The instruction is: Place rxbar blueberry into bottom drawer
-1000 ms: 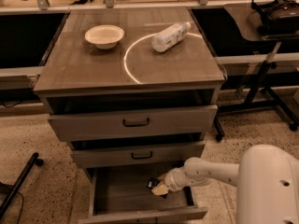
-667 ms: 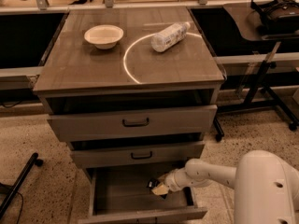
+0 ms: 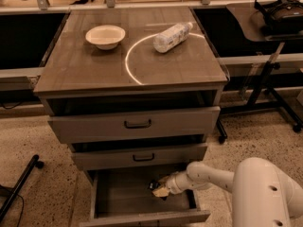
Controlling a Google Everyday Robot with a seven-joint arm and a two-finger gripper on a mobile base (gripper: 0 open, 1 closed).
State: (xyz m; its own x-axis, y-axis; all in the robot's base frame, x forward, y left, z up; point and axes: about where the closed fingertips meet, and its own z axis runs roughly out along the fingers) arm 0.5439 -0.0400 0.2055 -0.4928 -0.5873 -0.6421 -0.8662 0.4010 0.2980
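The bottom drawer (image 3: 118, 197) of the grey-brown cabinet is pulled out and shows a plain wood floor. My gripper (image 3: 159, 189) reaches in from the right and sits low over the right half of the drawer floor. A small dark thing (image 3: 153, 185) sits right at the gripper's tip; it looks like the rxbar blueberry, but I cannot make out its print. Whether it is held or lying on the floor cannot be told.
The two upper drawers (image 3: 137, 124) with black handles are slightly open. On the cabinet top lie a white bowl (image 3: 105, 35) and a clear plastic bottle (image 3: 172, 37). A black table leg (image 3: 265, 84) stands to the right, and a black stand (image 3: 19, 186) at the lower left.
My gripper has stayed at the same place in the bottom drawer. The arm's white body at the lower right has shifted slightly left.
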